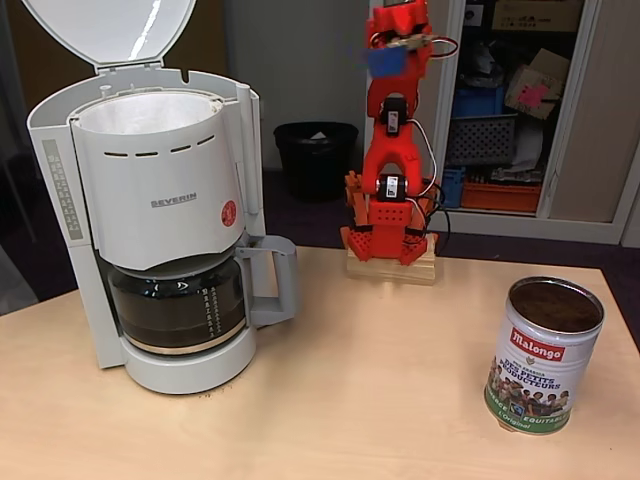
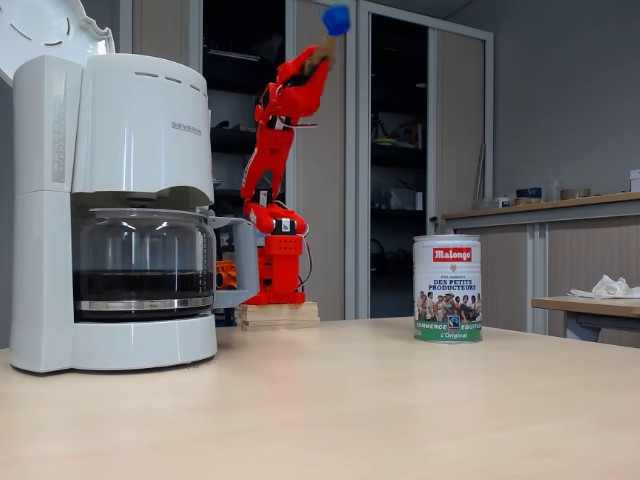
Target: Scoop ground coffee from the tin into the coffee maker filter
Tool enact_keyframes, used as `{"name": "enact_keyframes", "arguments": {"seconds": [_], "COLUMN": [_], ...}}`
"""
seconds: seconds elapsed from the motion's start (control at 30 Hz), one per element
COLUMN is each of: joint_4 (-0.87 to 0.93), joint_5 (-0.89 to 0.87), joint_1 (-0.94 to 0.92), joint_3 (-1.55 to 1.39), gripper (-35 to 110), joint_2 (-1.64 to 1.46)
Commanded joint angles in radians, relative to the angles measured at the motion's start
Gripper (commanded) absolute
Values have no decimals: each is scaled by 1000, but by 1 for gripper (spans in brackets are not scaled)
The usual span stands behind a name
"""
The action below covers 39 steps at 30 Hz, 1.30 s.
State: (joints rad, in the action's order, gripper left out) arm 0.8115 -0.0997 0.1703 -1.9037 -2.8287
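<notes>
The Malongo tin (image 1: 545, 360) (image 2: 447, 290) stands open at the table's right, with dark ground coffee (image 1: 556, 306) nearly up to its rim. At the left is the white Severin coffee maker (image 1: 160, 200) (image 2: 140, 130) with its lid up. The white paper filter (image 1: 150, 112) lines its basket. My red arm stands raised high above its base at the back of the table. My gripper (image 1: 400, 42) (image 2: 315, 55) is shut on the tan handle of a small blue scoop (image 1: 385, 60) (image 2: 336, 18). It is held far above both the tin and the filter.
A glass carafe (image 1: 178, 305) (image 2: 143, 265) holding dark liquid sits under the basket. The arm's wooden base block (image 1: 392, 268) stands at the table's far edge. Behind the table are a black bin (image 1: 316, 155) and an open cabinet (image 1: 500, 120). Bare tabletop (image 1: 380, 380) lies between machine and tin.
</notes>
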Motion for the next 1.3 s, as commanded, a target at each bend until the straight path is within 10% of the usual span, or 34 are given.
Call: {"name": "enact_keyframes", "arguments": {"seconds": [0.0, 0.47, 1.27], "joint_4": [133, 132, 123], "joint_5": [52, 141, 20], "joint_1": [193, 543, 666], "joint_3": [43, -434, -403], "gripper": [0, 0, 0], "joint_2": [-23, -67, 172]}}
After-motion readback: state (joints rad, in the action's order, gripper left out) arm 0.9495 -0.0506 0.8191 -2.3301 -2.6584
